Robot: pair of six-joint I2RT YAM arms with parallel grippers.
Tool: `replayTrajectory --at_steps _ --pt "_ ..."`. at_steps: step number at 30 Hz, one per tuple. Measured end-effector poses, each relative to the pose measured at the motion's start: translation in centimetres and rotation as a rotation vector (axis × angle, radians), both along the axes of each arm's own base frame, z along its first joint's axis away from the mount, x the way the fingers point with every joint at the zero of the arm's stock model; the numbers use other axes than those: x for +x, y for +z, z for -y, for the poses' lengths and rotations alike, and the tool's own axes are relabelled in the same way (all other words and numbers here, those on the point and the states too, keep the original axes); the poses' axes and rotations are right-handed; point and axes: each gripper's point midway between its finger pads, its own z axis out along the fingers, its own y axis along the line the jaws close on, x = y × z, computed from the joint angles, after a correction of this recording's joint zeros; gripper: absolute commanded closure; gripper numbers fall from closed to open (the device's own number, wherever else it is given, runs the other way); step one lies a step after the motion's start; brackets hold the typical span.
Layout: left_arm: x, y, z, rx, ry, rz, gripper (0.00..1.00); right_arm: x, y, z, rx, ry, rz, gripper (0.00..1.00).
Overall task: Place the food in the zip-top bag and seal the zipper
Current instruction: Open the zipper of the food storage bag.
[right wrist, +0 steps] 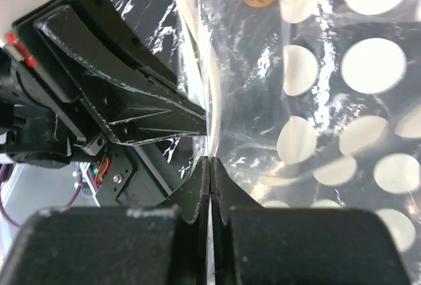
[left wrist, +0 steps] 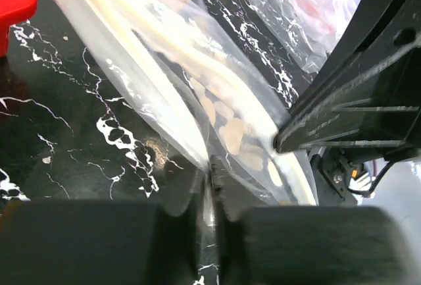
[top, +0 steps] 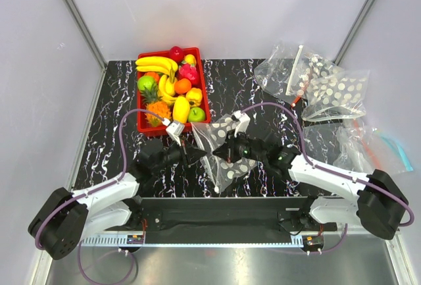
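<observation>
two robot arms meet over the middle of a black marbled table (top: 112,133), each reaching in from its base at the near edge: the left arm stretches up and to the right, the right arm stretches up and to the left, and their wrists point at one another. between them is the zip-top bag (top: 231,141), clear and printed with white dots, just right of the red tray (top: 206,104). the left gripper (top: 197,155) is pinched together on the bag's left edge, its own wrist view showing the two dark fingers (left wrist: 125,242) pressed flat with the plastic caught between them. the right gripper (top: 223,150) is likewise clamped on the bag from the other side, its fingertips meeting on the film in its wrist view, with the left gripper's black fingers just beyond. the zipper (top: 210,173), a narrow white strip, runs down the bag's left edge toward the near side of the table. the food is not in the bag: the bananas (top: 158,64), a green apple (top: 146,85) and a smaller yellow fruit (top: 181,108) lie in the tray with a spiky orange pineapple (top: 158,110) and red and pink fruits. a heap of other dotted bags (top: 322,84) lies at the far right corner, well apart, and a plain clear bag with a blue edge (top: 385,145) sits at the right edge.
</observation>
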Motion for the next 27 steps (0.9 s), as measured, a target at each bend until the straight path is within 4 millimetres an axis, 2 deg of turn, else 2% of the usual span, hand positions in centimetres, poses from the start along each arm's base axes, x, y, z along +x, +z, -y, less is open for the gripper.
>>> replayTrajectory --at_steps 5,6,8,9,10,11,14,19,23,27 --pt "0.1 -0.2 -0.1 0.013 0.003 0.002 1.00 0.6 -0.5 1.6 -0.067 -0.081 -0.014 0.98" --pt "0.1 -0.3 -0.1 0.016 0.003 0.001 1.00 0.7 -0.7 1.9 -0.089 -0.097 -0.020 0.90" --pt "0.0 -0.5 -0.2 0.025 0.004 -0.003 1.00 1.1 -0.6 2.6 -0.137 -0.131 -0.027 0.66" --pt "0.0 -0.5 -0.1 0.028 0.003 -0.002 1.00 1.3 -0.4 2.8 -0.150 -0.145 -0.025 0.58" --pt "0.0 -0.5 -0.1 0.031 0.003 -0.002 1.00 1.5 -0.2 3.0 -0.169 -0.156 -0.022 0.53" --pt "0.0 -0.5 -0.1 0.034 0.002 -0.002 1.00 1.7 0.2 3.2 -0.190 -0.164 -0.017 0.43" --pt "-0.2 -0.4 0.2 0.038 -0.009 0.006 1.00 1.9 1.3 3.1 -0.234 -0.163 0.012 0.35" --pt "-0.6 0.1 0.8 0.042 -0.033 0.028 1.00 0.7 1.8 1.3 -0.318 -0.106 0.057 0.36" --pt "-0.6 0.3 0.9 0.044 -0.035 0.041 1.00 -0.7 0.9 -0.5 -0.410 -0.069 0.088 0.45" --pt "-0.6 0.3 0.7 0.051 -0.028 0.041 1.00 -1.5 0.2 -1.3 -0.507 -0.084 0.116 0.46"
